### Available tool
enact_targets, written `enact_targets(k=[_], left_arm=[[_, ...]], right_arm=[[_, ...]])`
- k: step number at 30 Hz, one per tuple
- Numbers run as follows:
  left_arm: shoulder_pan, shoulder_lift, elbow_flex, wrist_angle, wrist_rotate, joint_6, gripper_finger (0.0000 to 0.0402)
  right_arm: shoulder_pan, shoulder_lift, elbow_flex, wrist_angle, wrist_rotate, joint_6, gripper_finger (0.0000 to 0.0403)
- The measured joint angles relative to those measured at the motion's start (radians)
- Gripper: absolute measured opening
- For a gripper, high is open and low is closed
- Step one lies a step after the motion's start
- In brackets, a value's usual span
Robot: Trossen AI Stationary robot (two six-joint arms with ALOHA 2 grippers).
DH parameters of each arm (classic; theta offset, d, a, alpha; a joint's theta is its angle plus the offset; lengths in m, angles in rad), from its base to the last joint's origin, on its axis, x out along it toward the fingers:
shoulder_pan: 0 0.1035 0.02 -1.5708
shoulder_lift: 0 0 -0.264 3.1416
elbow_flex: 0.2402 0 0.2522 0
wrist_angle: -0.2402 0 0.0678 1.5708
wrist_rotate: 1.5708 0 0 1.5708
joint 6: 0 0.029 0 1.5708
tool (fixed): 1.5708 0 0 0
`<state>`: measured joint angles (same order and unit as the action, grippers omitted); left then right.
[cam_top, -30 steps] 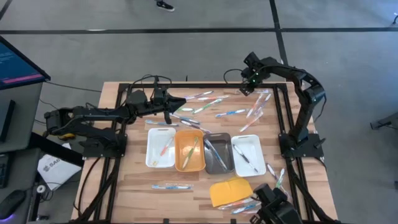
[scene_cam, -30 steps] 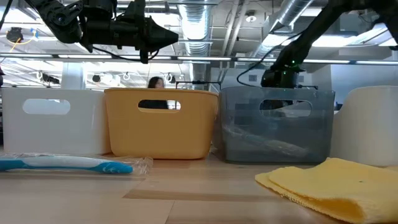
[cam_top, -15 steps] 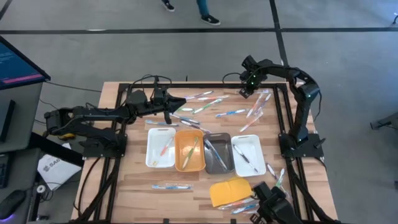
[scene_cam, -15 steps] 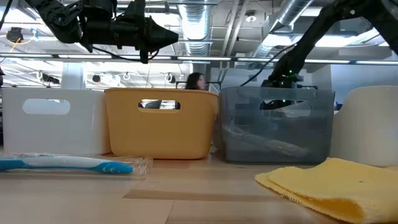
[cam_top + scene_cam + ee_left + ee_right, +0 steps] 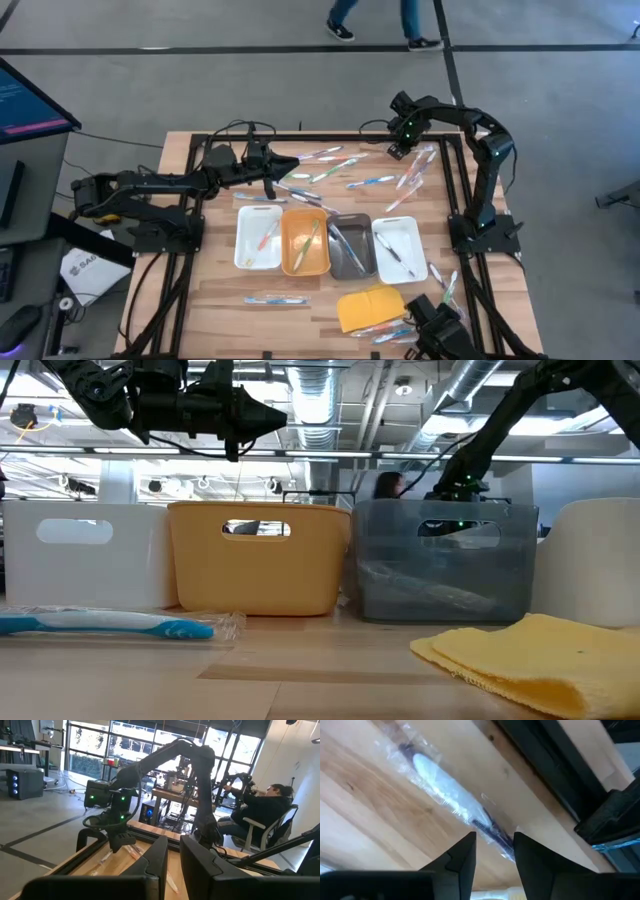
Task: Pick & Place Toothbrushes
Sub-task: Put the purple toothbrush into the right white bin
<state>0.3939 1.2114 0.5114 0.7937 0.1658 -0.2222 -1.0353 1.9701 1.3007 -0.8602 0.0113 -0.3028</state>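
Several wrapped toothbrushes (image 5: 340, 165) lie scattered on the far part of the table. Others lie in the trays and near the near edge (image 5: 275, 298). My right gripper (image 5: 398, 145) is low over the far right corner and open. In its wrist view the gripper (image 5: 494, 855) has one finger on either side of the dark purple end (image 5: 492, 832) of a white toothbrush (image 5: 445, 785), which lies flat on the wood in its clear wrapper. My left gripper (image 5: 269, 186) hangs shut and empty above the far left part (image 5: 173, 865).
A row of trays stands mid-table: white (image 5: 243, 250), orange (image 5: 290, 255), grey (image 5: 352, 262) and white (image 5: 410, 235). A yellow pad (image 5: 365, 305) lies near the near edge. The black frame rail (image 5: 545, 765) runs close beside the right gripper. A person walks beyond the far edge.
My right gripper has come down a little toward the table at the far right corner. The left arm has kept still. No toothbrush has moved.
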Motion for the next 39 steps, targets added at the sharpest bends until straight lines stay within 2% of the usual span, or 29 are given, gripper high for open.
enact_targets(k=[8,12,20,26,30,39], left_arm=[[0.0,0.0,0.0,0.0,0.0,0.0,0.0044],[0.0,0.0,0.0,0.0,0.0,-0.003,0.0044],[0.0,0.0,0.0,0.0,0.0,-0.004,0.0044],[0.0,0.0,0.0,0.0,0.0,-0.004,0.0044],[0.0,0.0,0.0,0.0,0.0,-0.004,0.0044],[0.0,0.0,0.0,0.0,0.0,-0.004,0.0044]], right_arm=[[0.02,0.0,-0.015,-0.004,0.001,-0.045,0.0097],[0.027,0.0,-0.015,-0.008,0.048,-0.04,0.0082],[0.039,0.038,-0.009,-0.03,0.068,-0.038,0.0012],[0.06,0.027,0.005,-0.038,0.083,-0.033,0.0027],[0.077,0.003,0.033,-0.062,0.088,-0.017,0.0009],[0.121,-0.1,0.115,-0.084,0.091,0.008,0.0005]])
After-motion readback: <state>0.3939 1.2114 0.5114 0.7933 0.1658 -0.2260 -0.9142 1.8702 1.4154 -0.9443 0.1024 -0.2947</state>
